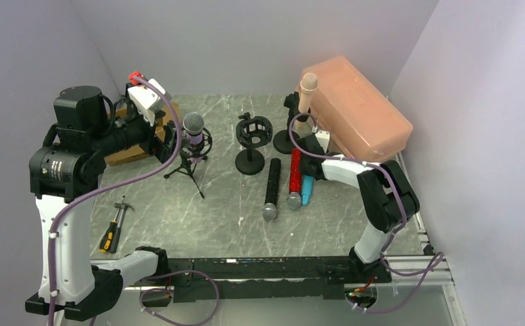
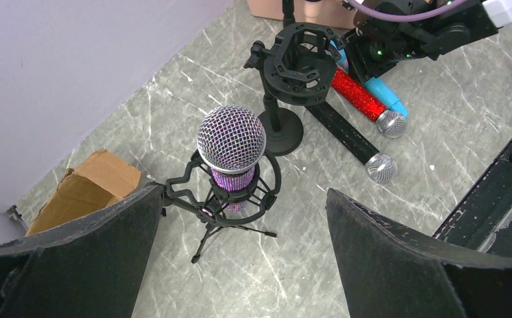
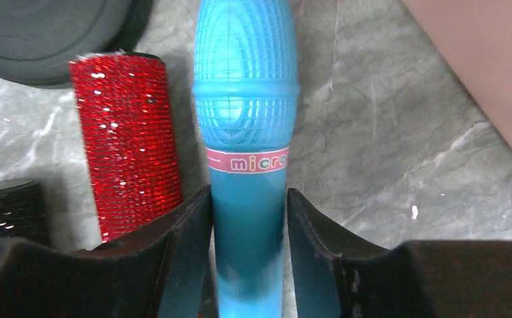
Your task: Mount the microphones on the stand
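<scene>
The right pincer [image 3: 248, 199] has one finger on each side of the light blue microphone [image 3: 246, 86]. The fingers look pressed tight on its handle. It grips the thin handle, not the wider head. The blue one lies flat on the worktop [image 3: 385, 146] and is not lifted yet. Just beside it lies the red microphone [image 3: 127, 139], and next to that the black microphone [image 1: 272, 187]. They lie in a row, which should make each one easy to pick up.

Behind them is an empty stand [image 1: 252, 132], open at the top. I think the blue one goes there next. The peach microphone [image 1: 308, 85] already sits up in its own holder. So does the purple microphone [image 2: 231, 142], in the tripod stand [image 2: 173, 185]. The left pincer [image 2: 243, 199] hangs over it with its fingers wide apart, holding nothing.
</scene>
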Robot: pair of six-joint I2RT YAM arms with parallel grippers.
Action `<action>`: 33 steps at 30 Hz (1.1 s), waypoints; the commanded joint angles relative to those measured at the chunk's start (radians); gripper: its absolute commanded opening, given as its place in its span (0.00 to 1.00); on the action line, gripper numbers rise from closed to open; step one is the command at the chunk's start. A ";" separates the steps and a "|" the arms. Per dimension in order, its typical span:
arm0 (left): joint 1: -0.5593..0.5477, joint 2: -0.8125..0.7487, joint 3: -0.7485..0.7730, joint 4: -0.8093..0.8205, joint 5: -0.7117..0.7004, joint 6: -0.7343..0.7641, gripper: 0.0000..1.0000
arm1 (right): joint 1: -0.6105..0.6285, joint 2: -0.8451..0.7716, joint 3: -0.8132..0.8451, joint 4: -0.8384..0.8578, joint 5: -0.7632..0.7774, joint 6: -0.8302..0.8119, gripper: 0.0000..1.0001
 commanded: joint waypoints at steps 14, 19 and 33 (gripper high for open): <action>0.005 0.035 0.062 -0.032 0.197 -0.057 0.99 | 0.179 -0.675 -0.075 -0.165 0.071 0.112 0.00; 0.005 0.025 0.026 0.012 0.323 -0.103 0.99 | 0.463 -0.804 0.112 -0.176 0.179 0.055 0.00; 0.005 -0.130 -0.294 0.448 0.664 -0.410 0.99 | 0.845 -0.368 0.580 0.589 0.216 -0.716 0.00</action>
